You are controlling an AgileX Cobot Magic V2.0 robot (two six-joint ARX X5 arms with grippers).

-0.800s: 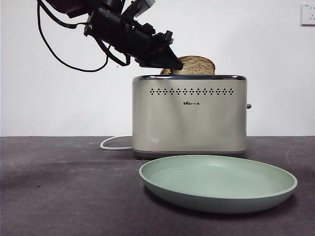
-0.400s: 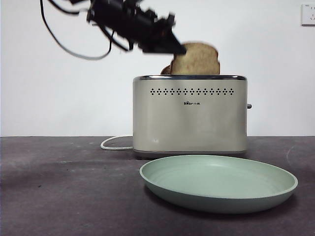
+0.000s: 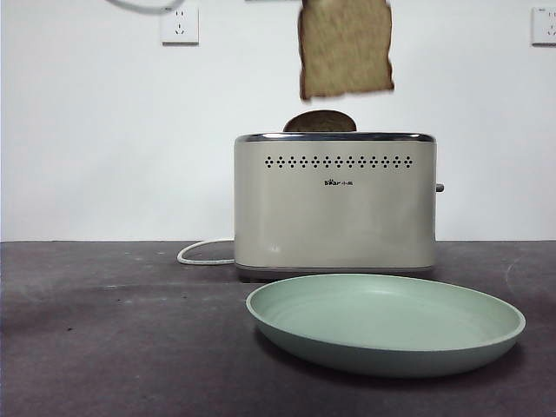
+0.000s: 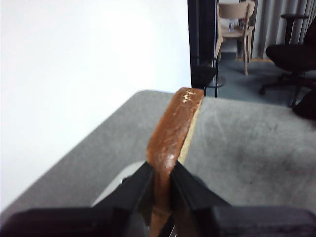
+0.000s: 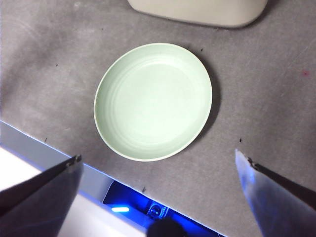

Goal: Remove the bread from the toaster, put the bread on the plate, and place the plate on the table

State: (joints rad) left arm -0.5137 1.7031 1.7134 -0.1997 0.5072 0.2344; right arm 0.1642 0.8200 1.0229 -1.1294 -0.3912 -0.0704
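The bread (image 3: 345, 48) hangs high above the cream toaster (image 3: 334, 204), clear of its slots, with its top cut off by the picture's edge. My left gripper (image 4: 160, 185) is shut on the bread's crust edge (image 4: 173, 128); the gripper is out of the front view. A second, darker slice (image 3: 320, 122) pokes out of the toaster. The mint-green plate (image 3: 382, 326) lies empty on the table (image 3: 113, 330) in front of the toaster. My right gripper (image 5: 158, 155) is open and empty, high above the plate (image 5: 153, 101).
A white cord (image 3: 201, 254) runs from the toaster's left side along the table. Two wall sockets (image 3: 179, 24) are on the white wall behind. The table's front edge (image 5: 49, 158) runs close to the plate in the right wrist view.
My left gripper has risen out of the front view's top, lifting the bread fully out of the toaster. The darker slice now shows in the slot. The plate has not moved.
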